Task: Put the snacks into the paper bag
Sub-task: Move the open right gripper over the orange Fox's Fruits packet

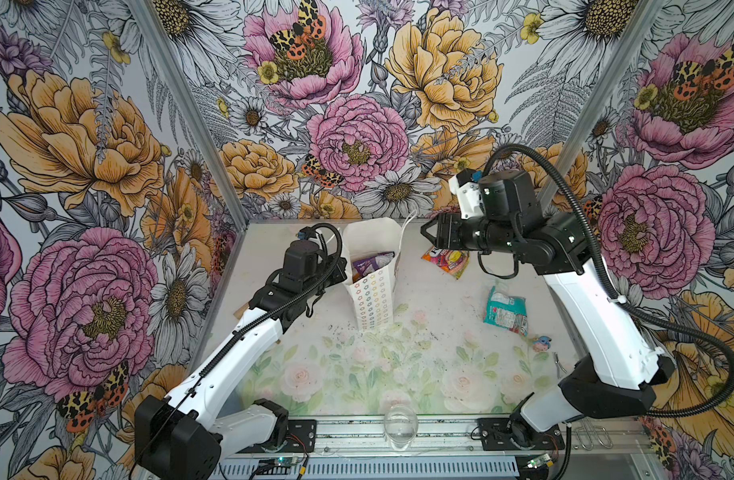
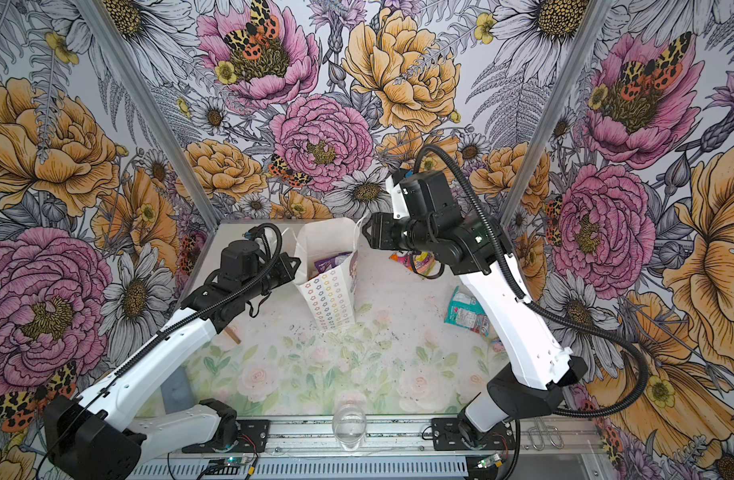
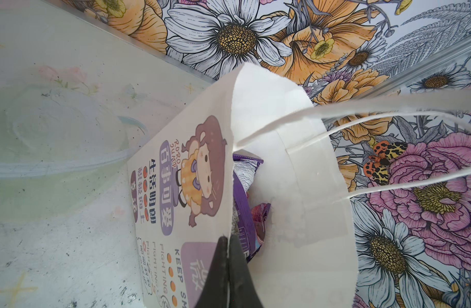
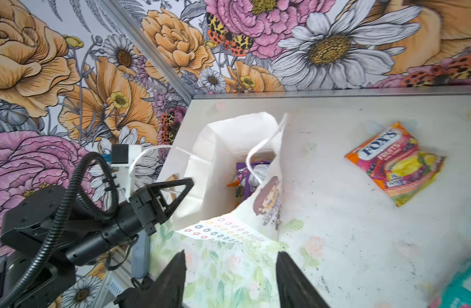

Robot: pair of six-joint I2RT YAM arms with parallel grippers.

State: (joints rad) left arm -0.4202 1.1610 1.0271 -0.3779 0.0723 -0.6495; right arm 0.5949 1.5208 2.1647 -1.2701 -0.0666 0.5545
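right claw [image 4: 230, 252] spread, empty | paper bag [image 4: 215, 149] just beside it

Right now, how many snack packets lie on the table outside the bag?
2: FOX'S packet right of the bag near the back; teal packet nearer the front. The right arm may hide more.

White paper bag [image 1: 371, 299] (multicoloured) — flower rings

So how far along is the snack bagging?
Done: at least the purple packet sits inside the paper bag. In hand: the left gripper pinches the bag's rim, holding it open; the right gripper is open and empty beside the bag. Left: the FOX'S packet and the teal packet lie on the table.
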